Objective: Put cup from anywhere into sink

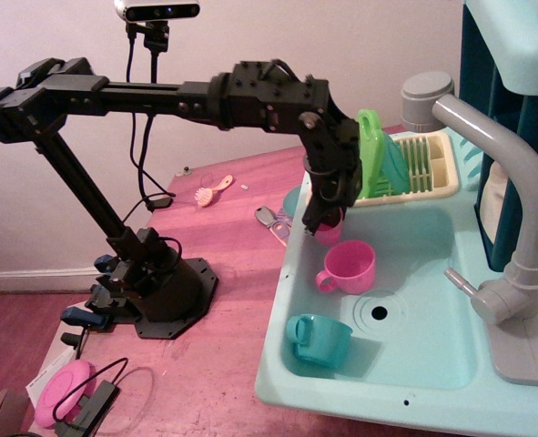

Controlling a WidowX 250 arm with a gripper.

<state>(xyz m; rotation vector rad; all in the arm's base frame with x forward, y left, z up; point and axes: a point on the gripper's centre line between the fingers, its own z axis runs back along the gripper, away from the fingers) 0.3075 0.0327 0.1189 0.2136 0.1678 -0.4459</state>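
Observation:
My gripper [319, 221] hangs over the rear left corner of the light-turquoise sink [432, 309], just inside its left rim. It is shut on the small pink cup [329, 230], which shows below the fingers and hangs above the basin floor. The cup is partly hidden by the black gripper. The round drain hole [379, 313] lies to the front right of it.
A pink mug with a handle [349, 266] and a teal mug [319, 339] stand in the basin. The cream dish rack [432, 173] holds a green board [370, 153]. The grey faucet [514, 191] is at the right. A pink brush [214, 191] lies on the table.

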